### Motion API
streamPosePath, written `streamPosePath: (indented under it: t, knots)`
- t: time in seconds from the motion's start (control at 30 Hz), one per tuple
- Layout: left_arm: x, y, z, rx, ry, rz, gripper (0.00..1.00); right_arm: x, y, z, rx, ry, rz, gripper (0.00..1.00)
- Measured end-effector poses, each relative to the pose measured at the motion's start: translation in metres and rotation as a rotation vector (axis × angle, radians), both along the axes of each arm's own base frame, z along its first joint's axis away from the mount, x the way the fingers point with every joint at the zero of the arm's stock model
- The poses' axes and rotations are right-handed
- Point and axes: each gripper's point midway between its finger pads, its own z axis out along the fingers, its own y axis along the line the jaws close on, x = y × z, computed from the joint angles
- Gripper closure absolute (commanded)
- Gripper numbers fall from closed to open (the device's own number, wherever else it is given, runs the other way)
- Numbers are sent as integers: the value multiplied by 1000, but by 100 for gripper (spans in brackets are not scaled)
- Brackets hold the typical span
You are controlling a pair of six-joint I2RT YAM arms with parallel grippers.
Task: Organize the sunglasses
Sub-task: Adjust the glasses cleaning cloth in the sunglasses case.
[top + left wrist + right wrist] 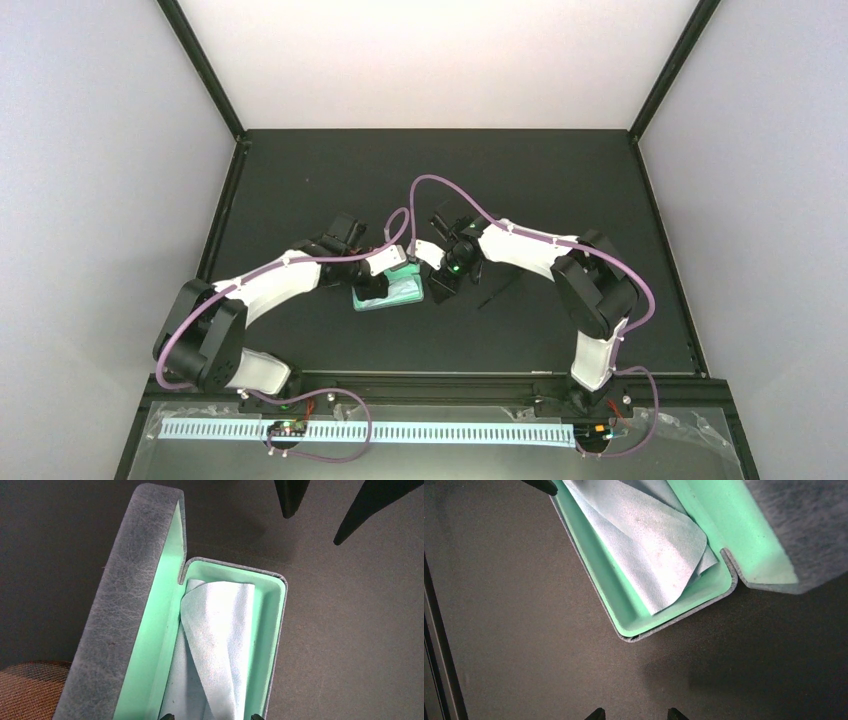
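1. Black left gripper (211,717) jaws straddle the pale blue cloth (220,630); I cannot tell if they pinch it.
2. Right gripper (634,714) jaws gape, empty, just beside the open grey case (125,605).
3. The case holds only the cloth, no sunglasses. A thin dark shape (495,293) nearby may be one pair. Packing likely remains.

The case (125,610) is finished in mottled grey outside and mint green inside. The cloth (220,630) is coloured pale blue, finely speckled. The table (350,630) is matte black. A brown woven surface (30,690) is glimpsed.
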Motion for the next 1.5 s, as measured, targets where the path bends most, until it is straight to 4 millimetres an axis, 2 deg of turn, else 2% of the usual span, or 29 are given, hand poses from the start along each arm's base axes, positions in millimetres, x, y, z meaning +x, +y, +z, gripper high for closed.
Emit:
streamPosePath:
  t: [0.4, 0.63, 0.97, 1.17, 1.3, 1.5]
  knots:
    - [-4, -1, -3, 27, -6, -23, 69, -3, -3, -2, -16, 6, 7, 66]
    - [-9, 2, -5, 53, -8, -47, 68, -5, -7, -4, -33, 2, 24, 66]
    - [-18, 10, -1, 73, -54, -76, 60, -10, 1, -2, -8, -4, 62, 66]
    - [-49, 31, -29, 170, 40, -115, 56, 1, 6, 2, 31, -36, 52, 66]
    - [-52, 35, -32, 188, 32, -125, 58, 3, 8, 3, 40, -45, 52, 66]
    - [-47, 37, -33, 200, 28, -97, 70, 3, 8, 3, 42, -47, 52, 66]
